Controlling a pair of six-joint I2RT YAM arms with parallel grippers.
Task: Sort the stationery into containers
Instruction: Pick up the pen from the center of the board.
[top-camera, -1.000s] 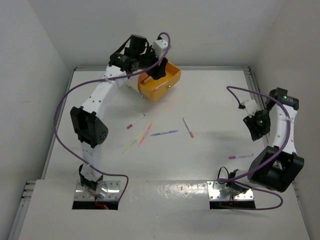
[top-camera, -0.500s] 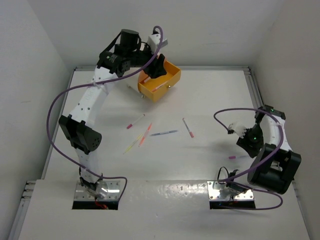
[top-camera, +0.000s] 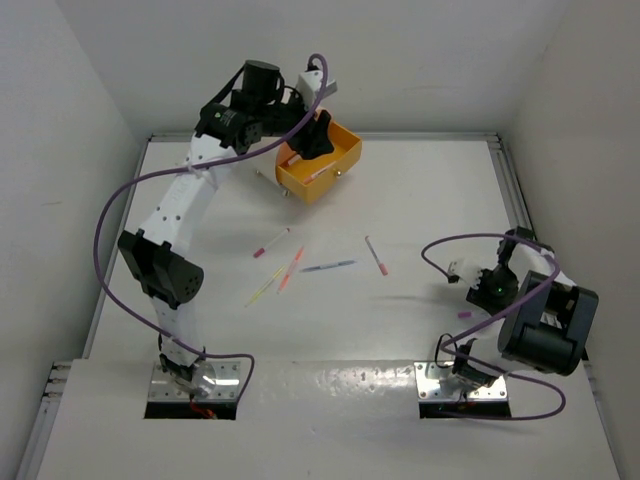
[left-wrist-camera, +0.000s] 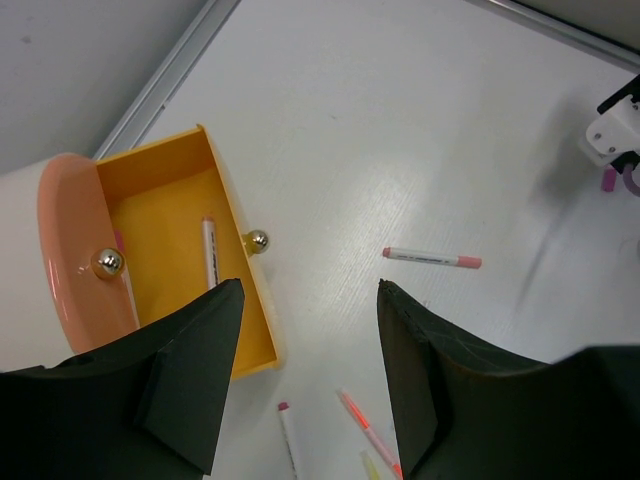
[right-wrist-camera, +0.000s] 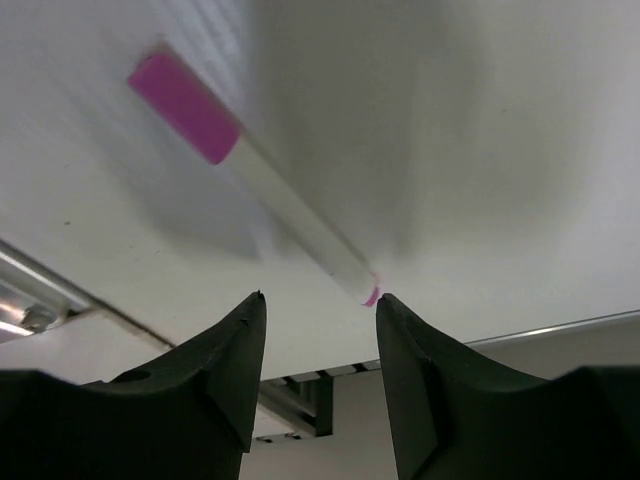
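The right fingers (right-wrist-camera: 232, 372) are spread open, low over the purple-capped pen (right-wrist-camera: 282, 207), which lies flat on the worktop (top-camera: 430, 190) and slants across the gap just ahead of the tips. Closing from this angle could catch only 1 end, so the thin pen may roll or flick away. The left fingers (left-wrist-camera: 190, 372) hang open and empty above the yellow drawer (left-wrist-camera: 165, 215), which holds 2 white pens (left-wrist-camera: 210, 252).
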